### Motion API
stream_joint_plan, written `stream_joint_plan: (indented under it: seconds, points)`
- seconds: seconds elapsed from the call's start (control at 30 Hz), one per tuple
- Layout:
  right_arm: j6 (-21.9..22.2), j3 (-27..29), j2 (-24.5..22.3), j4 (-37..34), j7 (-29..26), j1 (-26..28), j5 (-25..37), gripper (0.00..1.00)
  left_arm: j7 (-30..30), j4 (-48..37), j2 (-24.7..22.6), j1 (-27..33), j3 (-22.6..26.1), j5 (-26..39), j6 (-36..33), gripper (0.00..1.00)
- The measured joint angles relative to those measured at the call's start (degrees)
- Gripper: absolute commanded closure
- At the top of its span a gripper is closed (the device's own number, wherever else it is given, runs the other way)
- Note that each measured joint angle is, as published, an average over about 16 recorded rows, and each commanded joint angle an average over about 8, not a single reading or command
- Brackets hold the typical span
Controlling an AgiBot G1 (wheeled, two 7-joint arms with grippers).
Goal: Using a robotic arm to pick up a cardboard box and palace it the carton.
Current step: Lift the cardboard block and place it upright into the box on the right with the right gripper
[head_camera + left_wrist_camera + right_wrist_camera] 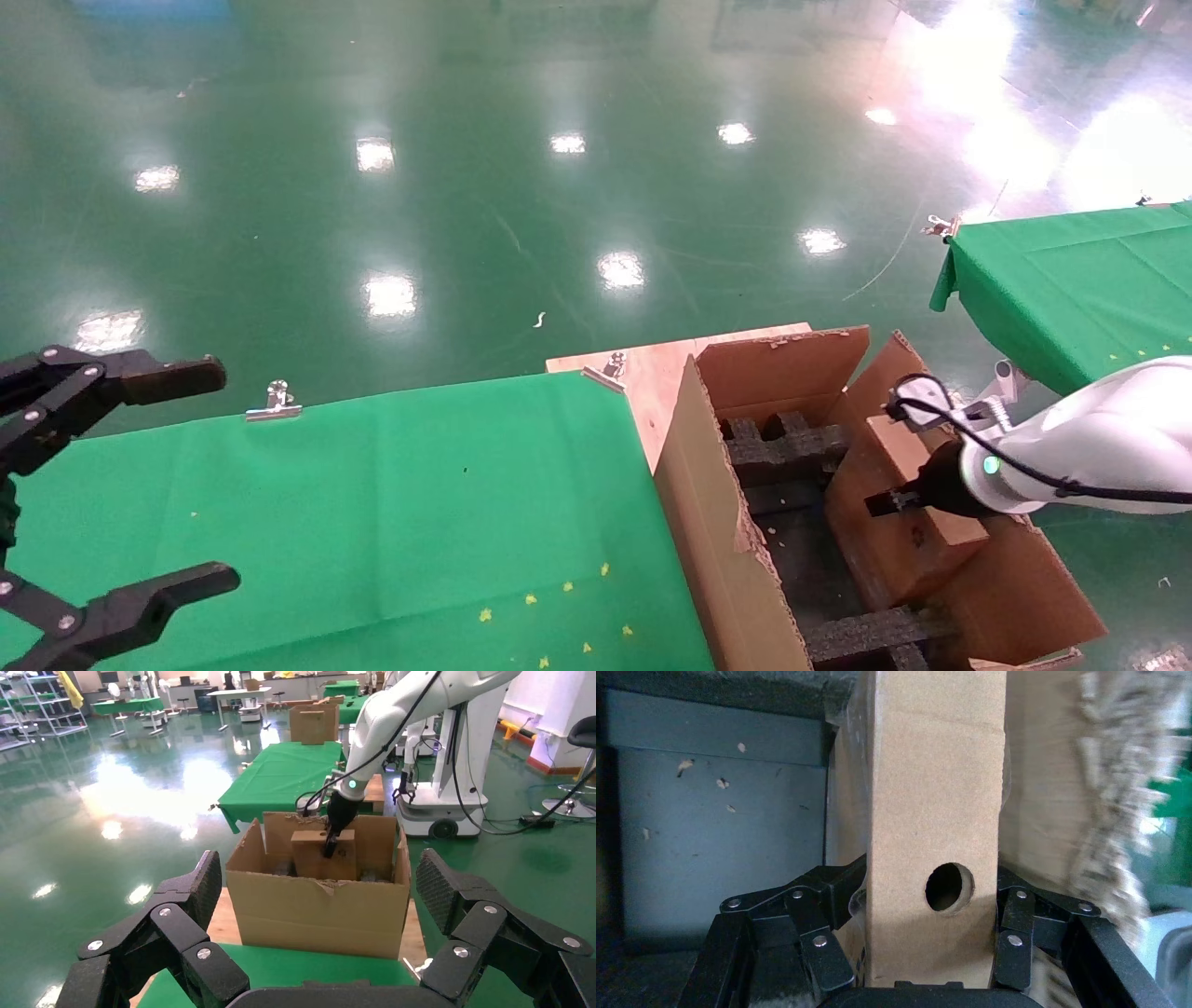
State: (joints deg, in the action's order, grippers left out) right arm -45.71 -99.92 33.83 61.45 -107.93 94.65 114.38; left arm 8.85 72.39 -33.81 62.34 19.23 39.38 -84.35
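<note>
Pinched between the right hand (933,980) fingers, the box (937,811) hangs inside the carton (717,522) at lower right; it should be lowered level between foam inserts (782,447) before release, while the spread left hand (121,485) idles lower left.

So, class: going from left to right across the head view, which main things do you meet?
Left gripper → green cloth → carton → cardboard box → white right arm.

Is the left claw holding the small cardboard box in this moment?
No. The left claw hangs open and empty over the green table; the right claw grips the cardboard box inside the carton.
</note>
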Motion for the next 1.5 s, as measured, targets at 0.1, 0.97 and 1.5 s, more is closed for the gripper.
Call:
stream_joint_plan:
  seconds: [0.1,0.97,1.5]
  points:
    - [1.8,-0.2,1.9,-3.6,2.0,-1.8,-1.5,1.0,0.0,0.0,0.0,0.0,0.0,0.0,0.0,0.0]
    - [5.5,1.6,10.5,-21.9,20.0,-9.1,-15.3,0.0,0.0,0.0,0.0,0.0,0.0,0.0,0.0,0.0]
    - [4.3,1.8,9.4,-20.4,20.0,-6.8,-14.9,0.0,0.0,0.0,0.0,0.0,0.0,-0.1,0.0,0.0]
